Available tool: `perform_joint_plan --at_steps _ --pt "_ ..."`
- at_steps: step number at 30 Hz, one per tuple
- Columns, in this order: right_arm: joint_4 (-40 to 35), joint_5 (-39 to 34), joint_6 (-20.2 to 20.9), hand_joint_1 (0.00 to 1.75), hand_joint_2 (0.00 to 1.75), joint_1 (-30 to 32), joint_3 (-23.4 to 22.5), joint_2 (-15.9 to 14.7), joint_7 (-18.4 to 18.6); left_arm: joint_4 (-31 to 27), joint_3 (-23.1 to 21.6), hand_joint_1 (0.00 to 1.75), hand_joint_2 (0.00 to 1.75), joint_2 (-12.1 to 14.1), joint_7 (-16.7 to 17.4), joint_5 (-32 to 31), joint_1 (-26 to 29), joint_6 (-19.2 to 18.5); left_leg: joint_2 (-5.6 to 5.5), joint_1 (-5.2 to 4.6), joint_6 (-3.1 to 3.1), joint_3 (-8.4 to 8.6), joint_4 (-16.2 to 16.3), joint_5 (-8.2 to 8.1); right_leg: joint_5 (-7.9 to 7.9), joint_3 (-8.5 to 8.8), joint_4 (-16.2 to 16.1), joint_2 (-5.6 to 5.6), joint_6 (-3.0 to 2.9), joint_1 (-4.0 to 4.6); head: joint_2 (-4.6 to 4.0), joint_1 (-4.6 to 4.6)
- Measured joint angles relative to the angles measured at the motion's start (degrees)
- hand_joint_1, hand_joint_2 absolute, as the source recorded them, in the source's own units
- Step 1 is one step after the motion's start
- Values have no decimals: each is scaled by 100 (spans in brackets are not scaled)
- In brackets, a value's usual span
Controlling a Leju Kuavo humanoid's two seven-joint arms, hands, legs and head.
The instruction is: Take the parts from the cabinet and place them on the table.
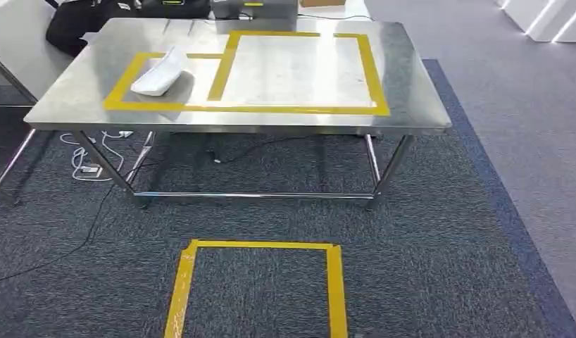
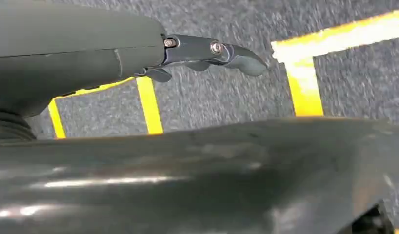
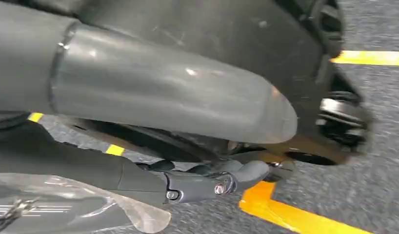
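- We look down from the head view at a stainless steel table standing on dark grey carpet; we use this table as our landmark.
- Yellow tape on the tabletop marks two rectangles side by side, a smaller one toward the table's left end and a larger one filling its middle and right.
- One white part in a clear bag lies on the table, tilted across the middle of the far edge of the smaller rectangle and overlapping its tape.
- On the carpet in front of the table, nearer to us, a square of yellow floor tape outlines a patch of floor.
- White cables lie on the carpet under the table's left end.
- Beyond the table's far edge we see dark equipment and a dark bag-like shape.
- In the left wrist view, our left hand hangs above the taped carpet with its fingers stretched out straight and nothing in its grasp.
- In the right wrist view, our right hand hangs above the taped carpet, fingers stretched out and nothing in its grasp.
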Motion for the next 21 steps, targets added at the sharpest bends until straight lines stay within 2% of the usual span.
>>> perform_joint_plan --at_steps 1,2,3,4,5,7,8,9,10,11,13,14,15,16,17,18,19,20,21 --pt "0 18 -7 0 0 11 27 0 7 2 -4 0 0 0 -22 -15 -1 36 -44 -12 -2 -43 8 34 140 191 -236 8 -20 2 0 2" --pt "0 57 -17 0 0 20 55 0 15 7 -13 0 0 0 -48 -54 -3 72 -112 -23 -12 -78 23 61 370 531 -749 47 -49 4 0 2" --pt "0 101 -24 0 0 26 81 0 20 9 -35 0 0 -2 -72 -79 -8 105 -172 -28 -23 -104 43 83 585 902 -1340 151 -84 4 -2 2" --pt "0 136 -28 0 0 26 112 0 22 9 -63 0 0 -13 -92 -99 -13 138 -213 -18 -39 -140 69 99 594 1143 -1779 459 -128 1 0 2" --pt "4 159 -33 0 0 31 153 0 22 9 -89 0 0 -15 -98 -131 -34 166 -271 -60 -54 -193 134 101 555 1174 -1921 491 -123 -18 0 -10" --pt "18 300 -88 0 0 49 215 0 72 11 -111 0 0 -13 -101 -160 -36 195 -385 -26 -122 -239 125 153 572 1156 -1873 378 -136 14 -2 -2" --pt "20 431 -134 0 0 60 283 0 127 18 -129 0 0 -20 -99 -186 -21 208 -447 -14 -164 -255 120 181 594 1163 -1876 314 -169 29 0 -4" --pt "28 513 -151 0 0 61 365 17 159 22 -138 0 0 -5 -90 -195 -14 221 -471 -23 -185 -280 151 180 645 1215 -1921 228 -224 -19 0 4" --pt "28 553 -170 0 0 51 428 17 175 26 -144 0 0 -11 -90 -210 -5 223 -249 -25 -208 -333 248 81 665 1209 -1929 157 -250 -27 -2 -17" --pt "31 564 -186 0 0 54 473 24 175 31 -149 0 0 -11 -88 -223 -8 226 -72 -19 -249 -454 537 -152 680 1195 -1927 92 -273 -27 -2 -75" --pt "33 582 -212 0 0 84 521 28 188 35 -179 0 0 -11 -90 -252 -39 265 42 24 -318 -830 1456 -627 684 1173 -1921 -94 -277 -22 0 -85" --pt "33 590 -244 0 0 89 540 26 212 35 -201 0 0 -13 -107 -273 -38 331 67 46 -341 -992 1865 -776 683 1159 -1915 -187 -277 -22 0 -87" --pt "33 599 -267 0 0 90 556 26 219 37 -219 0 0 -15 -123 -300 -27 377 78 69 -361 -1018 1968 -750 682 1156 -1909 -267 -275 -22 0 -85" --pt "33 603 -282 0 0 88 588 28 223 37 -232 0 0 -15 -136 -315 -14 411 96 89 -371 -901 1793 -593 676 1157 -1903 -338 -267 -24 0 -92" --pt "33 610 -286 0 0 87 608 28 227 37 -234 0 0 -15 -147 -324 -9 429 135 101 -371 -692 1399 -365 668 1162 -1898 -403 -257 -26 -2 -87" --pt "33 610 -297 0 0 87 619 28 227 37 -238 0 0 -15 -153 -330 -10 440 219 107 -363 -408 842 -104 656 1178 -1894 -465 -237 -27 -2 -90" --pt "33 614 -304 0 0 88 628 26 227 37 -245 0 0 -17 -168 -350 -14 453 482 97 -340 -148 338 76 639 1197 -1893 -518 -211 -16 0 -90" --pt "33 616 -306 0 0 90 630 28 227 37 -258 0 0 -31 -175 -361 -35 457 685 20 -312 -88 178 -16 611 1156 -1869 -565 -166 35 0 -105" --pt "33 623 -306 0 0 90 632 26 229 39 -269 0 0 -33 -177 -374 -43 459 595 32 -238 -127 193 2 609 1188 -1871 -619 -137 44 0 -92"
